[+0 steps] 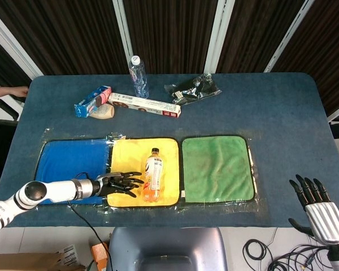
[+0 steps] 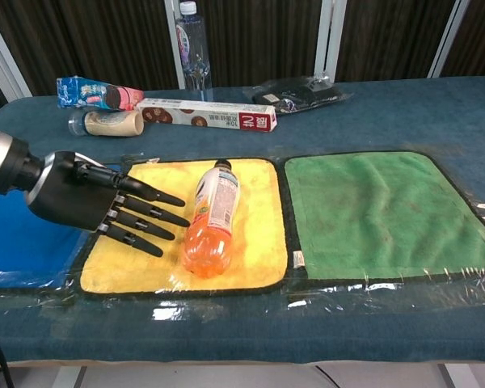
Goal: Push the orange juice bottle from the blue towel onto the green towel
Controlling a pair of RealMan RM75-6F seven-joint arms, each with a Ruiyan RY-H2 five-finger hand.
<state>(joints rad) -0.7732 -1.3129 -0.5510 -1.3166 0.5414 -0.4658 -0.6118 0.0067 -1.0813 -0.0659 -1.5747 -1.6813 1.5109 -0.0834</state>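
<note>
On the table: three towels (image 2: 250, 242), two bottles (image 2: 212, 218)

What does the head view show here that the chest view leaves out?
Only the head view shows the right robot hand, open off the table's near right corner, and a person's hand at the far left edge. Only the chest view shows the orange juice bottle's white label close up. Both show the left robot hand, fingers spread, beside the plastic orange juice bottle lying on the yellow towel, short of the green towel.
</note>
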